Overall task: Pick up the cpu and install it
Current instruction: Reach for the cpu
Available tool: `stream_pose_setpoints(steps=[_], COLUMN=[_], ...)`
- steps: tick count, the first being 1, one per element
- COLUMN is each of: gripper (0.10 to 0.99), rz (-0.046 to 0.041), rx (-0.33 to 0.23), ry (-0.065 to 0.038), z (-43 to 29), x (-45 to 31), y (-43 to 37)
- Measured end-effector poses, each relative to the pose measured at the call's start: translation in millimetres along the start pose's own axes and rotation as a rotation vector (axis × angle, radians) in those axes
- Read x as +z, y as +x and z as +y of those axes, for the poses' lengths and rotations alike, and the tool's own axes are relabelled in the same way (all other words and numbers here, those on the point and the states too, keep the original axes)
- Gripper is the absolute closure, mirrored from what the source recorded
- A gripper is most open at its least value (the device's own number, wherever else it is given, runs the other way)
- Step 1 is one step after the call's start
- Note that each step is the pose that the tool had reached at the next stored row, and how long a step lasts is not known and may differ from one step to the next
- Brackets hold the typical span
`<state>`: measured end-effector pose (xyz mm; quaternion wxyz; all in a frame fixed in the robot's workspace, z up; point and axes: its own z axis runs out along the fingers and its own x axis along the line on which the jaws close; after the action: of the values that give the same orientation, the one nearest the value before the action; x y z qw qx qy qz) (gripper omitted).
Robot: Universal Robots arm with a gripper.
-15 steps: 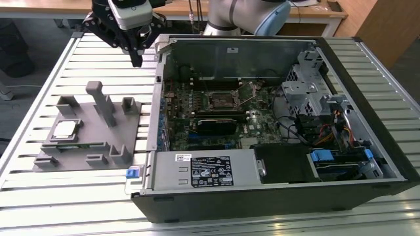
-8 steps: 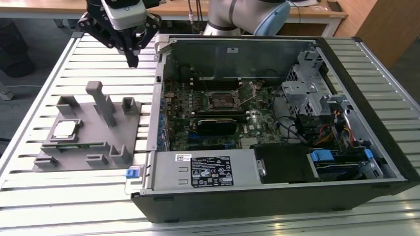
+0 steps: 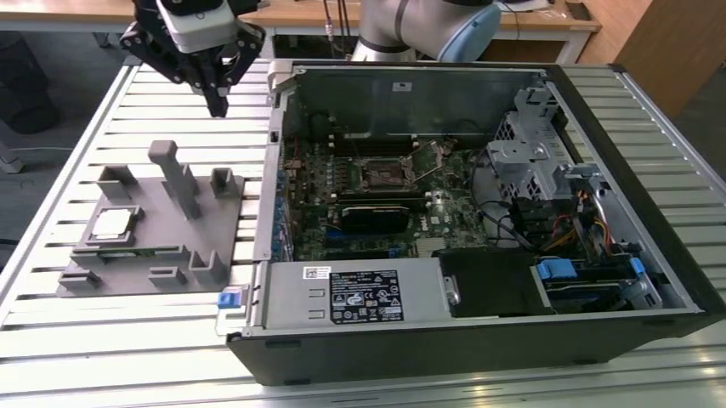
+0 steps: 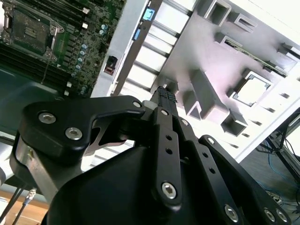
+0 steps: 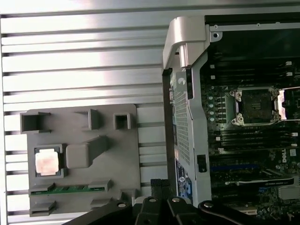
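The end effector (image 3: 216, 106) hangs above the slatted desk (image 3: 68, 340), on the exterior view's left of the open computer case (image 3: 477, 340). Its fingers are drawn together to a narrow point and hold nothing. In the second wrist view the ribbed fingertips (image 4: 165, 95) meet with no gap showing.

The cpu (image 3: 111, 223) lies flat in a square pocket of the grey fixture (image 3: 159, 255), which sits on the desk just beside the case. Its silver top faces up and a thin pale rim shows around it. The end effector is well apart from it and touches neither the cpu nor the fixture. The first wrist view shows the cpu (image 5: 47, 163) next to a tall grey block (image 5: 82, 154), and a green memory stick (image 5: 70, 190) sits in a slot just beside the cpu's pocket. In the second wrist view the cpu (image 4: 251, 89) shows past the fingertips, in its pocket.

Inside the case the motherboard (image 3: 375, 195) lies flat, and its socket (image 3: 382, 174) sits near the middle of the board. In the first wrist view the socket (image 5: 255, 107) is open, with a dark square centre and a metal frame around it. Nothing rests in it. A drive cage (image 3: 533, 161) stands at the exterior view's right of the board, and a labelled power supply (image 3: 352, 293) fills the near side of the case.
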<state>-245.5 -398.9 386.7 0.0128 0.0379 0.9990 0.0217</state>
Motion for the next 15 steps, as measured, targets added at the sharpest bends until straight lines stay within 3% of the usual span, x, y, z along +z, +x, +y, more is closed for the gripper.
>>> stream_pose_setpoints(steps=[15], gripper=[0.98], rz=[0.0], rx=[0.0], ry=[0.0], z=[-1.7], x=[0.7], y=[21.6])
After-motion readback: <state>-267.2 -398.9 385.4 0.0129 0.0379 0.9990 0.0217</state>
